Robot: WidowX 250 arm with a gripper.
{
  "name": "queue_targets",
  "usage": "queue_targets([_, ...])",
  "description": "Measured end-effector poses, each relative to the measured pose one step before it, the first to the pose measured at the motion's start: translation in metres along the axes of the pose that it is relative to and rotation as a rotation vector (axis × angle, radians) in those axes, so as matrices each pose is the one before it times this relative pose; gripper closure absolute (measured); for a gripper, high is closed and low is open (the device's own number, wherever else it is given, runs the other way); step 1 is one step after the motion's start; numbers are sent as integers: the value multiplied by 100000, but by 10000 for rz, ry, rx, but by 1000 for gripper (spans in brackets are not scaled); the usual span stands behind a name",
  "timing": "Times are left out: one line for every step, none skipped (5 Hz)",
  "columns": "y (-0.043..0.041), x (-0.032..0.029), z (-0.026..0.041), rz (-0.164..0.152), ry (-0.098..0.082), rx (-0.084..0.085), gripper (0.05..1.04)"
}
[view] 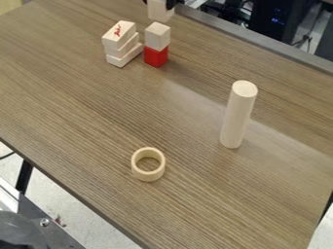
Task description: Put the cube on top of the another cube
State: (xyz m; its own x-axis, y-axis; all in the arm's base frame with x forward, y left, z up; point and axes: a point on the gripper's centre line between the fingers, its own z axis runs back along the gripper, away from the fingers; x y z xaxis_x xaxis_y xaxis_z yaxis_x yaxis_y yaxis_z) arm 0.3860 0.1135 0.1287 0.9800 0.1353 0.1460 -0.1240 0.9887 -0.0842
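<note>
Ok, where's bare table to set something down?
Bare: between the ring and the red cube, left of the ring, and right of the cylinder. Crowded: the top of the view, where stacked blocks, the red cube under a pale cube, and the gripper bunch together.

Wood-grained table [91, 114] (dark metal leg [25, 176] below), pale speckled floor [55, 209].

I log: bright, fairly even light; one pale, soft-edged glare band slanting across the surface [84, 107]; faint shadows.
</note>
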Motion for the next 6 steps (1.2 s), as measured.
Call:
queue_targets([307,130,-373,-156,-153,106,521])
queue_targets([137,13,-431,-165,-107,79,521])
queue_targets([80,287,-6,-244,-207,58,521])
queue_targets([71,81,0,-119,-51,45,521])
queue_targets([14,47,0,-92,-29,9,521])
queue_targets([142,-69,-432,-65,95,48,521])
